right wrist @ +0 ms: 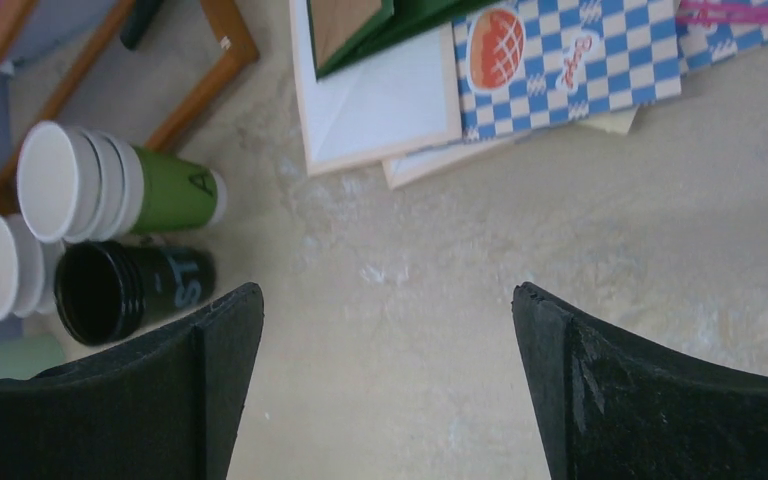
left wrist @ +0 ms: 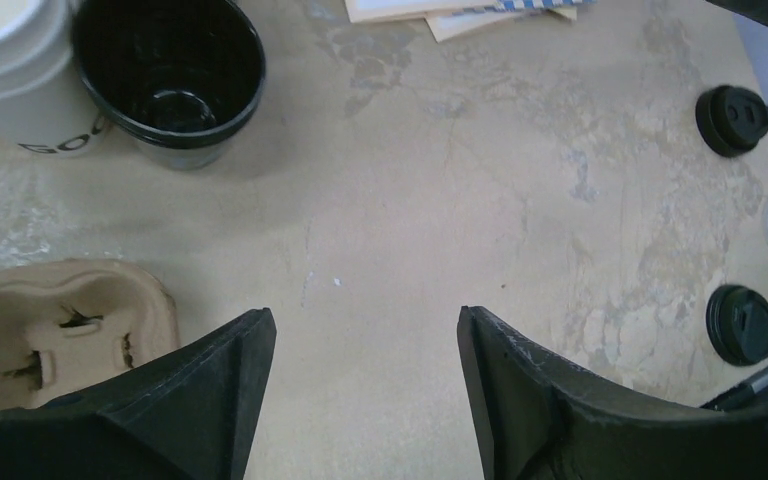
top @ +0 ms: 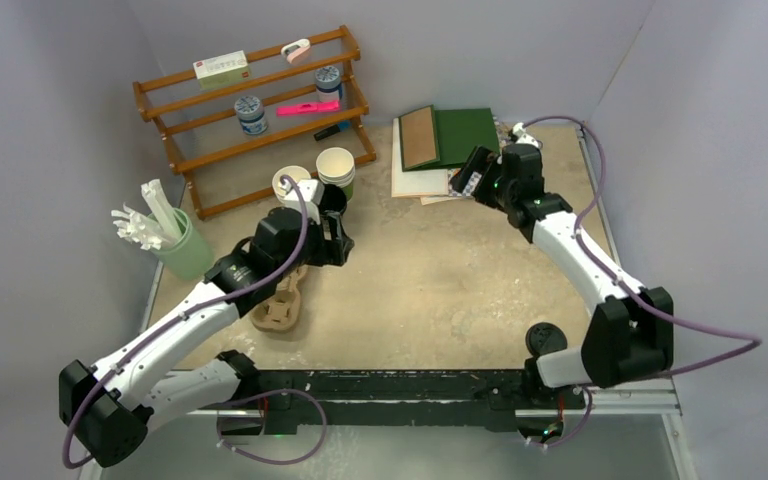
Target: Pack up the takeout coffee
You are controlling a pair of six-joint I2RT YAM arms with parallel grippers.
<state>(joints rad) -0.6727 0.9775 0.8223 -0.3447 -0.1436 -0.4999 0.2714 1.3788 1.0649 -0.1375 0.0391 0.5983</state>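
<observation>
- Your left gripper (left wrist: 365,318) hangs over bare counter (left wrist: 410,180) with its fingers apart, holding nothing. The cardboard cup carrier (left wrist: 55,320) lies near it.
- Your right gripper (right wrist: 388,295) is spread wide and empty too, close to the pile of flat bags (right wrist: 560,60).
- The takeout coffee: no view shows a lidded green cup, so I cannot tell you where it is.
- A stack of lidless green cups (right wrist: 165,188) stands by the wooden rack (right wrist: 200,98), with a black cup (left wrist: 170,70) and white cups (right wrist: 5,265) just beside it.
- Black sip lids (left wrist: 732,120) lie loose near your right arm's base.
</observation>
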